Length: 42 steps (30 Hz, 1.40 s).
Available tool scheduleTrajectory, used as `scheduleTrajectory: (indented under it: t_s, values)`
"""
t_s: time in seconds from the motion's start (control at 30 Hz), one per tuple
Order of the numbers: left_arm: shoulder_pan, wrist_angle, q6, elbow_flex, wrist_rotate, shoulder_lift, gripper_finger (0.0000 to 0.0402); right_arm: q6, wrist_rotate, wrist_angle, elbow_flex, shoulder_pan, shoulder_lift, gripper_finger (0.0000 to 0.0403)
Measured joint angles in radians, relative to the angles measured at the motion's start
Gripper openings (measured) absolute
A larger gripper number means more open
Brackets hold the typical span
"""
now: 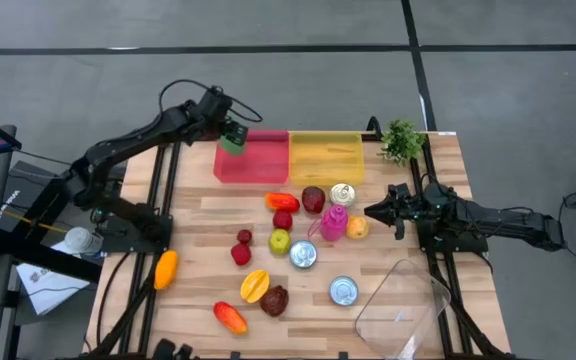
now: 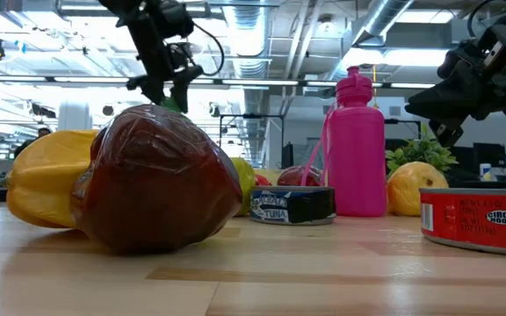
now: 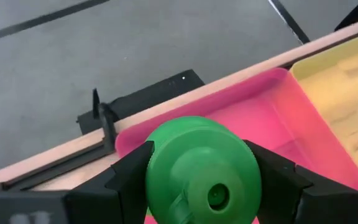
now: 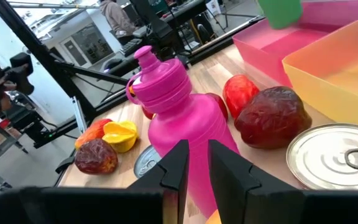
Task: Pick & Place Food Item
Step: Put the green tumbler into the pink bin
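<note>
A: From above, where is the food item?

B: The left gripper [image 1: 233, 135] holds a small green rounded plastic vegetable [image 1: 231, 144] over the far-left corner of the pink plastic bin [image 1: 268, 165], beside the yellow plastic bin [image 1: 325, 157]. The right gripper [image 1: 380, 211] waits near the pink plastic bottle [image 1: 333, 222], fingers nearly together and holding nothing.

A: And at table height?

B: The left arm hangs in the background; a bit of green shows under its fingers. A dark red wrinkled fruit [image 2: 156, 180] fills the foreground, with a red tuna can [image 2: 479, 219] to the side.

A: The left wrist?

B: The green piece [image 3: 202, 168] sits clamped between both dark fingers [image 3: 126, 183], jaws spread fairly wide around it, above the pink bin's floor [image 3: 278, 118]. Its stem dimple faces the camera, so I judge its long axis runs along the gripper's reach, end pointing back at the wrist.

A: How will it handle?

B: Likely light, hollow, stiff and smooth, so somewhat slippery; gripping across the widest part seems sound.

A: Right wrist?

B: Its fingers [image 4: 178, 168] stand narrowly apart before the bottle [image 4: 179, 118]; the green piece [image 4: 280, 12] shows far off over the pink bin.
</note>
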Motion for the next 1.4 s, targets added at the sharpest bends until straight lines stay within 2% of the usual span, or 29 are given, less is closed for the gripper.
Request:
scheduleTrajectory:
  t_s: [0.3, 0.5, 0.63, 0.77, 1.1, 1.4]
  values:
    - [0.006, 0.022, 0.033, 0.0, -0.008, 0.072, 0.0209, 0.0, 0.0, 0.0, 0.0, 0.0, 0.0, 0.0058]
    - [0.049, 0.02, 0.033, 0.0, -0.015, 0.098, 0.0209, 0.0, 0.0, 0.0, 0.0, 0.0, 0.0, 0.0058]
    - [0.076, 0.035, 0.033, 0.0, -0.006, 0.097, 0.0209, 0.0, 0.0, 0.0, 0.0, 0.0, 0.0, 0.0058]
    - [0.095, 0.07, 0.025, 0.0, 0.065, 0.097, 0.0209, 0.0, 0.0, 0.0, 0.0, 0.0, 0.0, 0.0058]
    - [0.095, 0.091, 0.019, -0.024, 0.061, 0.127, 0.0209, 0.0, 0.0, 0.0, 0.0, 0.0, 0.0, 0.0058]
    - [0.11, 0.102, 0.031, -0.027, 0.037, 0.083, 0.0209, -0.003, 0.0, 0.0, 0.0, 0.0, 0.0, 0.0058]
